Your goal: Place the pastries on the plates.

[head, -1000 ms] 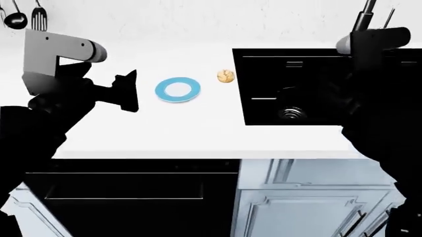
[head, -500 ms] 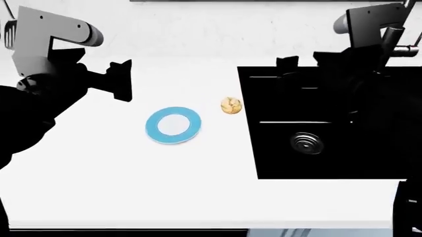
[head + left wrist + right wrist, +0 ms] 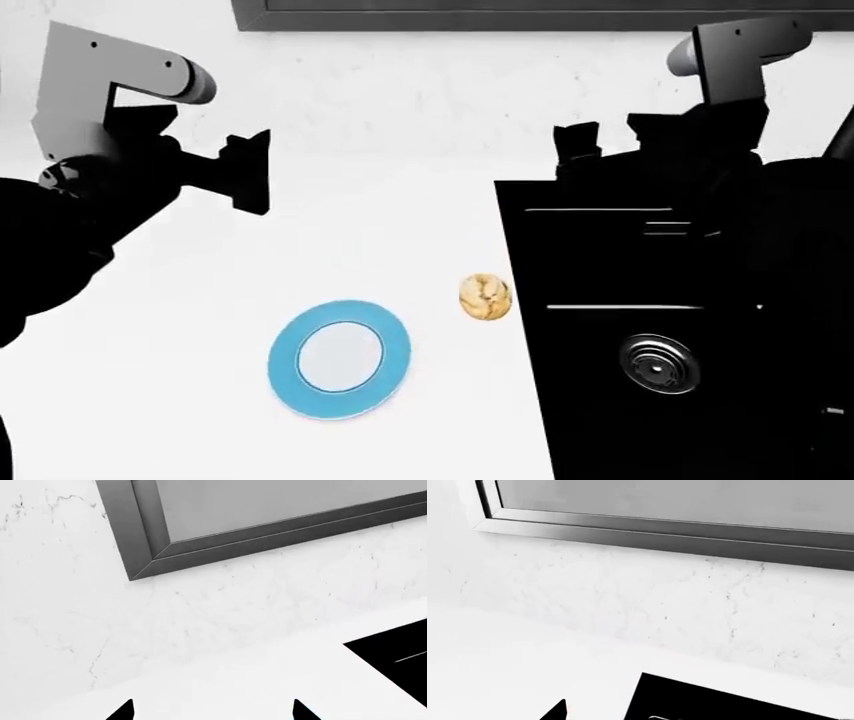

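A small plate [image 3: 339, 358] with a broad blue rim and white centre lies on the white counter. A round, lumpy pale-golden bun [image 3: 485, 297] lies on the counter to its right, near the sink's edge. My left gripper [image 3: 250, 172] hangs above the counter, behind and left of the plate; the left wrist view shows it [image 3: 212, 711] open and empty. My right gripper [image 3: 598, 142] is held over the sink's far left corner. In the right wrist view [image 3: 640, 712] only one fingertip [image 3: 558, 711] shows, set wide. The croissant and the grey plate are out of view.
A black sink [image 3: 667, 300] with a round drain [image 3: 657, 367] fills the counter's right side and shows in the left wrist view [image 3: 400, 665] and the right wrist view [image 3: 727, 700]. A marbled white wall and a grey window frame [image 3: 534, 15] stand behind.
The head view has shifted: the plate and bun now sit lower and larger in it, and the window frame has come in at the top. Both arms hold about the same pose.
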